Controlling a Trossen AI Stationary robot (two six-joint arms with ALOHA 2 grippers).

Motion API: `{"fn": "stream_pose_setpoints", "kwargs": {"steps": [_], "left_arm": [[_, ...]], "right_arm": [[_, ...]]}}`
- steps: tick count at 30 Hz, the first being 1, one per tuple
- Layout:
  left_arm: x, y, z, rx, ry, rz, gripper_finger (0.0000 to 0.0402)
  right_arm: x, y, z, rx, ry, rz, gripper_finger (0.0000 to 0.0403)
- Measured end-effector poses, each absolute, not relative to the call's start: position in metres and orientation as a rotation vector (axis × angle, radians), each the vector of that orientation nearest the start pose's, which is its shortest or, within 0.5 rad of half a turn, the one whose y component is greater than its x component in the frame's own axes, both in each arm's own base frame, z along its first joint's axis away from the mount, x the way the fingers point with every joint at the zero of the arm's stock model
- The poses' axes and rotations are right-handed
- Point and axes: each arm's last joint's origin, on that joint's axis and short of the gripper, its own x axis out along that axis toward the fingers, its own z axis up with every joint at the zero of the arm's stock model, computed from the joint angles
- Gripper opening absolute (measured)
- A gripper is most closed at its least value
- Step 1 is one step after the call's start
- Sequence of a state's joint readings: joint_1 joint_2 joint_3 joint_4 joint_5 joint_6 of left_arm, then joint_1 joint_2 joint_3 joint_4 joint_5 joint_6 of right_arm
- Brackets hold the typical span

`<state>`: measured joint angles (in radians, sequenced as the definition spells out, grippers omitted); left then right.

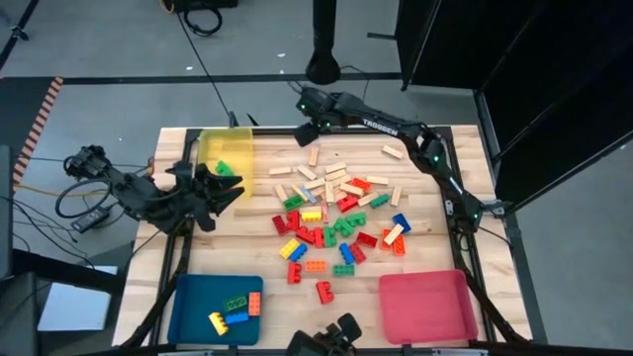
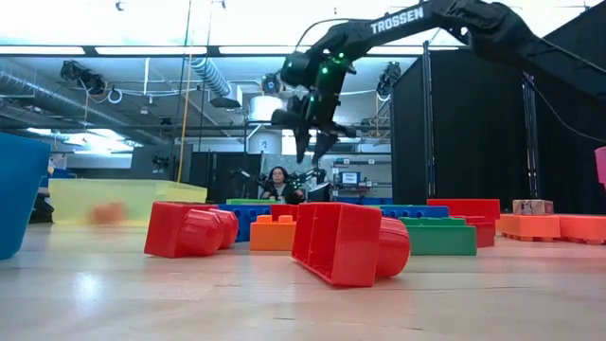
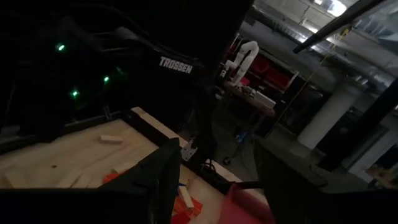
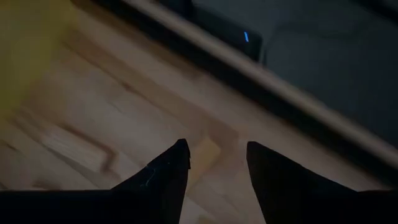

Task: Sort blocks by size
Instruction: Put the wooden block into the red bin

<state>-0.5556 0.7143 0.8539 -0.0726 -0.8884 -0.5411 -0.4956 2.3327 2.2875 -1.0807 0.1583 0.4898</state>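
Near the table's far edge, the right gripper (image 1: 306, 133) is held above the wood, just past the top of the block pile. In its wrist view the two dark fingers (image 4: 163, 180) are seen parted, with a pale wooden bar (image 4: 206, 158) lying on the table between their tips; contact cannot be made out, so nothing is counted as grasped. The dark frame rail (image 4: 261, 74) runs close beyond the fingertips, leaving little room on that side.

The left gripper (image 1: 229, 190) is stationed at the table's left side, overlapping the near corner of the yellow tray (image 1: 226, 156), its jaws spread and empty. A green brick (image 1: 224, 168) lies inside that tray.

The blocks (image 1: 336, 218) are heaped at the table's middle: red, green, blue, yellow and orange studded bricks, with pale wooden bars toward the far side. One bar (image 1: 393, 152) lies apart, towards the far right. Bare wood is left around the heap on every side.

The blue tray (image 1: 217, 307) at the near left corner holds what look like four bricks. The pink tray (image 1: 423, 305) sits at the near right.
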Motion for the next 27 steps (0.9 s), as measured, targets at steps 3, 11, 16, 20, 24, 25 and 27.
{"fn": "stream_pose_setpoints", "kwargs": {"steps": [3,11,16,20,24,25,27], "left_arm": [[0.132,-0.055,0.376,-0.625,-0.147,0.310,0.0209],[0.133,-0.056,0.375,-0.648,-0.146,0.309,0.0209],[0.134,-0.057,0.374,-0.644,-0.141,0.311,0.0209],[0.135,-0.057,0.374,-0.644,-0.141,0.311,0.0209],[0.135,-0.057,0.374,-0.644,-0.142,0.310,0.0209],[0.135,-0.057,0.374,-0.644,-0.141,0.310,0.0209],[0.135,-0.057,0.374,-0.644,-0.141,0.310,0.0209]], "right_arm": [[0.432,-0.233,0.253,0.620,0.988,-0.857,0.0175],[0.438,-0.227,0.236,0.685,1.032,-0.861,0.0174],[0.443,-0.224,0.226,0.719,1.018,-0.876,0.0173],[0.446,-0.223,0.216,0.748,1.032,-0.891,0.0173],[0.448,-0.219,0.207,0.775,1.033,-0.898,0.0171],[0.448,-0.218,0.206,0.777,1.044,-0.901,0.0171],[0.447,-0.218,0.206,0.779,1.049,-0.900,0.0171]]}}
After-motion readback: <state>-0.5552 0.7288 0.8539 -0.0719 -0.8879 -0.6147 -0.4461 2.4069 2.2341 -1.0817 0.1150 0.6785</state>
